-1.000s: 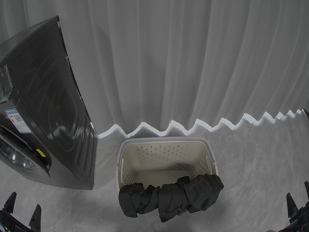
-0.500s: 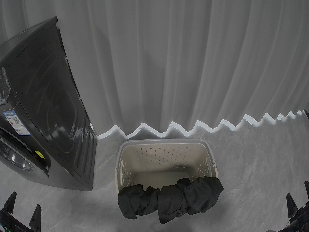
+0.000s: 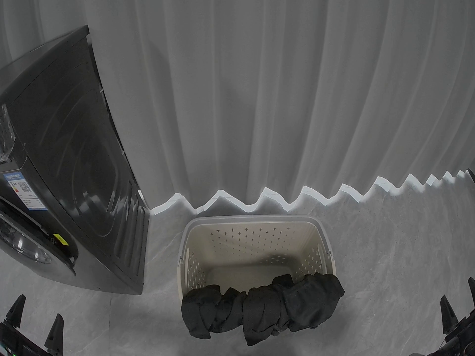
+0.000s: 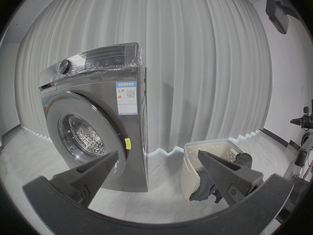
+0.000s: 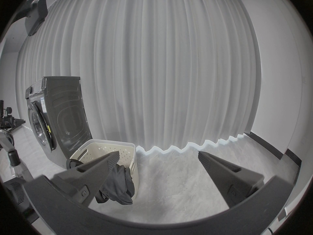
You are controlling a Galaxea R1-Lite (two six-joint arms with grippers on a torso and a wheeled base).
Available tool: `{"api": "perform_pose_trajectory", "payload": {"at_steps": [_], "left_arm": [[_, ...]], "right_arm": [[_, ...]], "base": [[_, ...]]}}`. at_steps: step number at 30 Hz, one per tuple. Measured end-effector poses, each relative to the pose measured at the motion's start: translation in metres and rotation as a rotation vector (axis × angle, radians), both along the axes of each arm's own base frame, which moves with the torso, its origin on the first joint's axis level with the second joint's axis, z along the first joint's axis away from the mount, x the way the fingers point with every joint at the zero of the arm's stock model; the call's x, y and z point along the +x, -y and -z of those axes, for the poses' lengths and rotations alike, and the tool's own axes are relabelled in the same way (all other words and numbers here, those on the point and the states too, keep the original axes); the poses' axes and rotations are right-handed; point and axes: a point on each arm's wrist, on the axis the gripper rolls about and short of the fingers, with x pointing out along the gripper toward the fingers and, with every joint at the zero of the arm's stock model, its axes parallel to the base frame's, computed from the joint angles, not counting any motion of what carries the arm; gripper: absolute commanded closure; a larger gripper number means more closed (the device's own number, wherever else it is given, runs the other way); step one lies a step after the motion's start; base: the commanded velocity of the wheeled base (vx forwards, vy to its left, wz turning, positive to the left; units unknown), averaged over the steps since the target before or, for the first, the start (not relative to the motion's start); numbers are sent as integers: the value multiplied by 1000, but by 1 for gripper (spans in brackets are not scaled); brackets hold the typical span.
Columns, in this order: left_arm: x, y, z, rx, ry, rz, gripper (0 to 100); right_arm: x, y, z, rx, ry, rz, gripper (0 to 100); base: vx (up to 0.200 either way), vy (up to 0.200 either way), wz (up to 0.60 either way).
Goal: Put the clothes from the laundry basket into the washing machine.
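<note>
A pleated white curtain (image 3: 277,85) spans the whole back of the room and reaches down to a pale grey marbled floor (image 3: 405,253).

The washing machine (image 3: 64,164), a dark grey front-loader, stands on the floor at the robot's left with its back near the curtain. It is turned so that its front faces the left arm. Its round glass door (image 4: 81,137) appears shut, and the steel drum shows through the glass.

The laundry basket (image 3: 252,221), cream plastic with perforated walls, stands upright on the floor just beside the machine's right side, in front of the curtain and roughly central before the robot.

The clothes (image 3: 262,305) are a bundle of dark fabric draped along the basket's near rim. Part hangs down the outer wall and part falls inside. The bare basket bottom is visible behind the bundle.

The left hand (image 4: 158,153) sits low, in front of the machine's door and well apart from the basket. Its fingers are spread wide and hold nothing.

The right hand (image 5: 158,154) sits low at the robot's right, well apart from the basket. It is likewise released, with fingers spread and nothing between them
</note>
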Motion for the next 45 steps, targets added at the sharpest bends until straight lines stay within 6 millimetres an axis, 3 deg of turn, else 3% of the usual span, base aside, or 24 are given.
{"api": "perform_pose_trajectory", "payload": {"at_steps": [9, 18, 27, 39, 45], "left_arm": [[0, 0, 0, -2, 1, 0, 0], [0, 0, 0, 1, 0, 1, 0], [0, 0, 0, 4, 0, 0, 0], [0, 0, 0, -1, 1, 1, 0], [0, 0, 0, 3, 1, 1, 0]], "right_arm": [[0, 0, 0, 0, 0, 0, 0], [0, 0, 0, 0, 0, 0, 0], [0, 0, 0, 0, 0, 0, 0], [0, 0, 0, 0, 0, 0, 0], [0, 0, 0, 0, 0, 0, 0]], "base": [[67, 0, 0], [0, -200, 0], [0, 0, 0], [200, 0, 0], [0, 0, 0]]}}
